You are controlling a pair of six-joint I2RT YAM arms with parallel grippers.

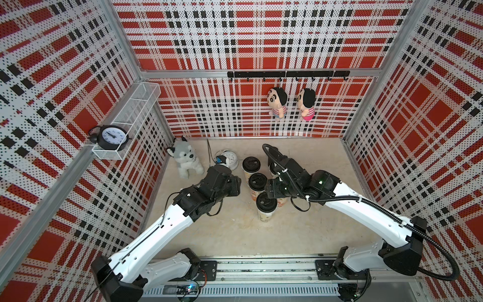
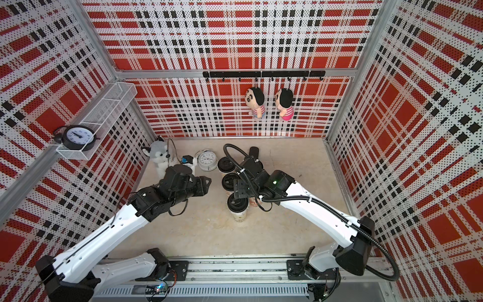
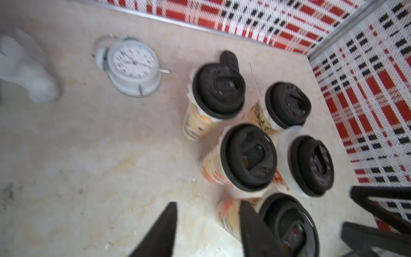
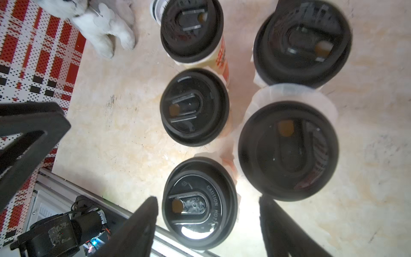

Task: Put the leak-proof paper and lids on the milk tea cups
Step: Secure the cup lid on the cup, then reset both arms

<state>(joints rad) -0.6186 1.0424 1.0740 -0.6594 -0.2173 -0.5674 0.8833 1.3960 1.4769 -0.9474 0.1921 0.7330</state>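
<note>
Five milk tea cups stand clustered, each capped with a black lid; in a top view three show (image 1: 265, 216), (image 1: 251, 165), (image 1: 257, 182), the others under my right arm. Leak-proof paper (image 4: 289, 93) pokes out as a whitish frill beneath the lid (image 4: 289, 151) of one cup, also in the left wrist view as leak-proof paper (image 3: 283, 138). My left gripper (image 3: 209, 203) is open and empty, just left of the nearest cup (image 3: 229, 214). Open too, my right gripper (image 4: 208, 198) hovers above the cluster, over the nearest lid (image 4: 198, 203), holding nothing.
A white alarm clock (image 3: 133, 64) lies behind the cups, a husky plush (image 1: 185, 159) at the back left. A black upright cylinder (image 3: 229, 60) stands behind the far cup. A wire shelf with a black clock (image 1: 112, 137) and two hanging dolls (image 1: 277, 102) are on the walls.
</note>
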